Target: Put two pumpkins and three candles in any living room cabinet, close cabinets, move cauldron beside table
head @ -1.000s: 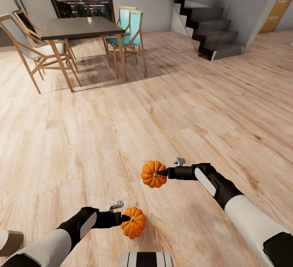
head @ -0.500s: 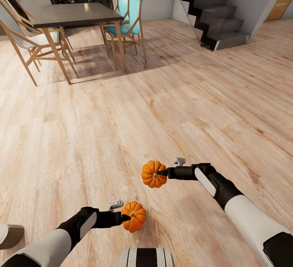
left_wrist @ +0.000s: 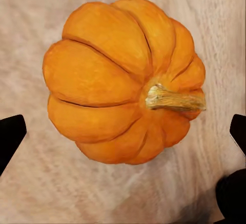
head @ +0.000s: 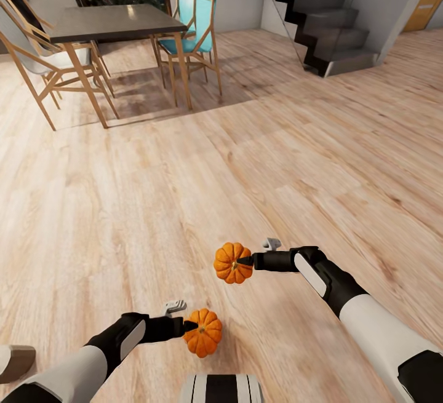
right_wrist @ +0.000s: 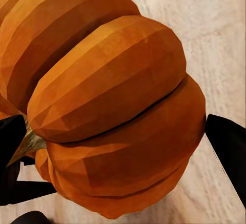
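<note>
Two ribbed orange pumpkins hang above the plank floor (head: 184, 206): left gripper (head: 187, 327) clasps one pumpkin (head: 203, 332), right gripper (head: 246, 261) the other pumpkin (head: 232, 263).

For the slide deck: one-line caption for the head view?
Left tool and right tool each carry a pumpkin above wood floor.

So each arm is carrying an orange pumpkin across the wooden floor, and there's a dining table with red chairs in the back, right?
Nearly. The chairs behind the dining table are teal, not red, as the head view shows. The rest holds: the left gripper holds one pumpkin and the right gripper holds the other pumpkin above the wooden floor.
</note>
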You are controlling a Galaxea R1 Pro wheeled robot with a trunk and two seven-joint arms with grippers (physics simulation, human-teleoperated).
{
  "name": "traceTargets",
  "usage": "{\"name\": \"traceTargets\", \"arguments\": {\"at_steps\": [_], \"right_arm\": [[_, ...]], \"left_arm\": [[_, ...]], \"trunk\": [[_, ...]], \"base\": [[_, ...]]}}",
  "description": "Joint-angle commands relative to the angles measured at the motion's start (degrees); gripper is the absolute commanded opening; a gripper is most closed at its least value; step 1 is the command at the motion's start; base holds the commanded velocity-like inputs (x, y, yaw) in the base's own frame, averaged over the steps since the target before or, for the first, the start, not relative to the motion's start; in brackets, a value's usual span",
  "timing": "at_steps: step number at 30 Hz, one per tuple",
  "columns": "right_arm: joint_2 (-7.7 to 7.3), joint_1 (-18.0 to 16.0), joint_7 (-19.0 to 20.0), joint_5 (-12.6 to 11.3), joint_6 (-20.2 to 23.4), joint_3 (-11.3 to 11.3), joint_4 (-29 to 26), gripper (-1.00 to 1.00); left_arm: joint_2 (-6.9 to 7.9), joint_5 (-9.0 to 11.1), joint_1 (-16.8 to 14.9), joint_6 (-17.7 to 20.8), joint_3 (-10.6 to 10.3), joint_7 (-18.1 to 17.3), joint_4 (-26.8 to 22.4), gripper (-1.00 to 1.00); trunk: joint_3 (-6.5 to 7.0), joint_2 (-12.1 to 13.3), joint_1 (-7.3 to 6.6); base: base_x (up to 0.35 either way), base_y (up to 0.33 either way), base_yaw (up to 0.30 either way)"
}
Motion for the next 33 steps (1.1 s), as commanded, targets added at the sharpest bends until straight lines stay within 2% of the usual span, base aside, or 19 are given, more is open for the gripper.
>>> {"name": "traceTargets", "arguments": {"at_steps": [1,10,15,19,33], "right_arm": [[-0.05,0.0,0.0,-0.3,0.2,0.2,-0.1,-1.0],[-0.05,0.0,0.0,-0.3,0.2,0.1,-0.1,-1.0],[-0.05,0.0,0.0,-0.3,0.2,0.8,-0.1,-1.0],[-0.05,0.0,0.1,-0.3,0.2,1.5,-0.1,-1.0],[-0.05,0.0,0.1,-0.3,0.2,1.7,-0.1,-1.0]], "left_arm": [[0.08,0.4,0.0,0.1,-0.2,-0.2,-0.1,1.0],[-0.1,0.3,0.0,-0.5,-0.4,-0.6,-0.1,1.0],[-0.12,0.3,0.0,-0.5,-0.4,-3.9,0.0,1.0],[-0.07,0.2,0.0,-0.5,-0.4,-4.8,0.0,1.0],[0.04,0.1,0.0,-0.6,-0.4,-5.1,0.0,1.0]], "trunk": [[-0.04,0.0,0.02],[-0.04,0.0,0.02],[-0.04,0.0,0.02],[-0.04,0.0,0.02],[-3.14,-0.2,0.38]], "base": [[0.199,0.062,0.0],[0.044,0.014,0.0],[0.0,0.0,0.0],[0.0,0.0,0.0],[0.0,0.0,0.0]]}}
